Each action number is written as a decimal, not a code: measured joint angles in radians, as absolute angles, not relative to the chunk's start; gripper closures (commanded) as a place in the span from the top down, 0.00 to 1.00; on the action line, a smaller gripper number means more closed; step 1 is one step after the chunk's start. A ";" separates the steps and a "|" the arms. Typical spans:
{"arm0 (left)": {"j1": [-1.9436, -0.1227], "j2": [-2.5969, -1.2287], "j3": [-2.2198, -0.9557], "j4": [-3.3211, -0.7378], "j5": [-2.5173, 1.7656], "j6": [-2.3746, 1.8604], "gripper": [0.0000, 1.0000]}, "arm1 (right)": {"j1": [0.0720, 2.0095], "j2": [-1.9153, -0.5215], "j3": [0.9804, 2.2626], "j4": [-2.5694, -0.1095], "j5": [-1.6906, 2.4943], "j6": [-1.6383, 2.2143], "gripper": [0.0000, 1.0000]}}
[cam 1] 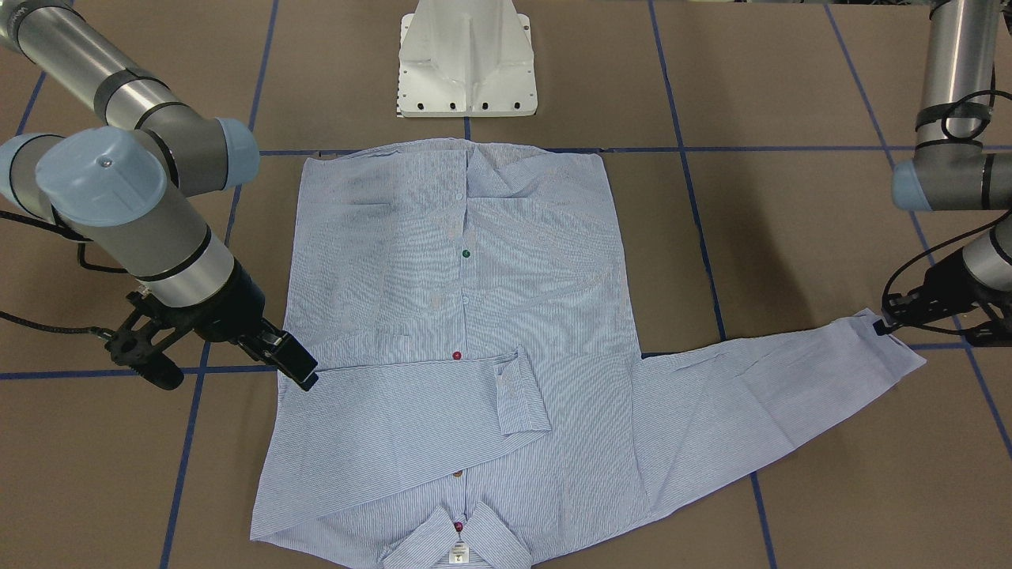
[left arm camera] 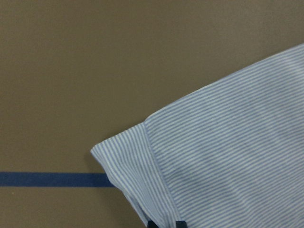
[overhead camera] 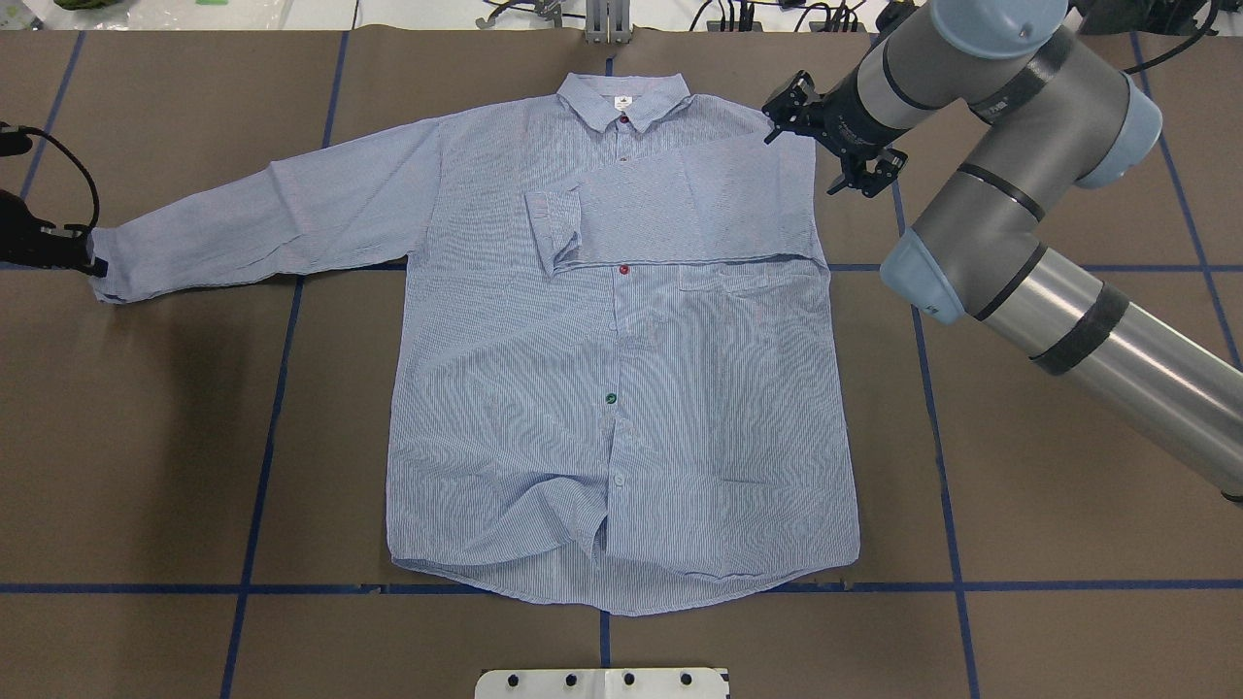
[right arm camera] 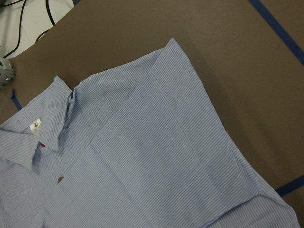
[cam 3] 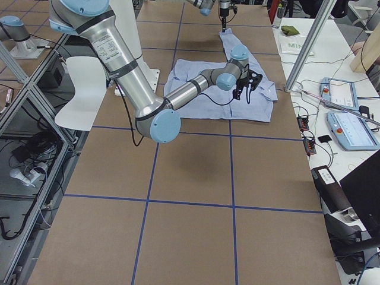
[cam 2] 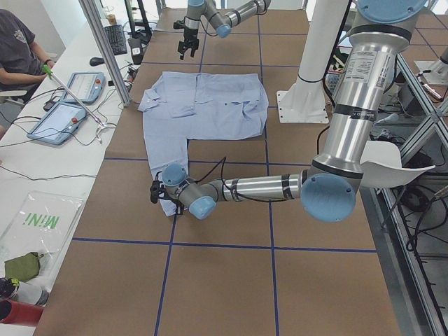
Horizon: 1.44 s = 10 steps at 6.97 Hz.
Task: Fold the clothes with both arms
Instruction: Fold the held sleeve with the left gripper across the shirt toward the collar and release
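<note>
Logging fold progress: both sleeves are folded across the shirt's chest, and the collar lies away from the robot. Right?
Only one sleeve of the shirt is folded across its chest; the overhead exterior view shows the other sleeve stretched flat, its cuff at the left gripper. The collar does lie away from the robot.

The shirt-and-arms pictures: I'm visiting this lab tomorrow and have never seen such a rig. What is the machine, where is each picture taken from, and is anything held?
Two robot arms stand at a brown table. One picture looks from behind the robot, one faces it, two look from the table's ends, and two come from wrist cameras. A striped shirt lies flat, buttons up, one sleeve folded across its chest, the other sleeve stretched out. The left gripper is at that cuff; whether it grips is unclear. The right gripper is open and empty beside the shoulder.
</note>
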<state>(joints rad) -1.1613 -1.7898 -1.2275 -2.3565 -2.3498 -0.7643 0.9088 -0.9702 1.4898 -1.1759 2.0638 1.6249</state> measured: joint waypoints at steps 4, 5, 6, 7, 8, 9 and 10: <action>-1.074 -2.043 -1.423 -2.144 -2.333 -1.195 0.00 | 0.984 -1.062 1.531 -1.177 2.084 1.523 1.00; -0.996 -2.134 -1.424 -2.137 -2.287 -1.346 0.00 | 1.028 -1.088 1.534 -1.177 2.118 1.465 1.00; -0.916 -2.239 -1.407 -2.134 -2.225 -1.478 0.00 | 1.078 -1.120 1.537 -1.175 2.161 1.390 1.00; -0.858 -2.356 -1.358 -2.133 -2.167 -1.596 0.00 | 1.107 -1.145 1.540 -1.173 2.184 1.336 1.00; -0.808 -2.487 -1.280 -2.133 -2.112 -1.715 0.00 | 1.120 -1.157 1.544 -1.173 2.192 1.312 1.00; -0.760 -2.580 -1.219 -2.134 -2.062 -1.797 0.00 | 1.125 -1.164 1.549 -1.173 2.192 1.304 1.00; -0.707 -2.633 -1.182 -2.138 -2.002 -1.847 0.00 | 1.128 -1.170 1.554 -1.173 2.187 1.302 1.00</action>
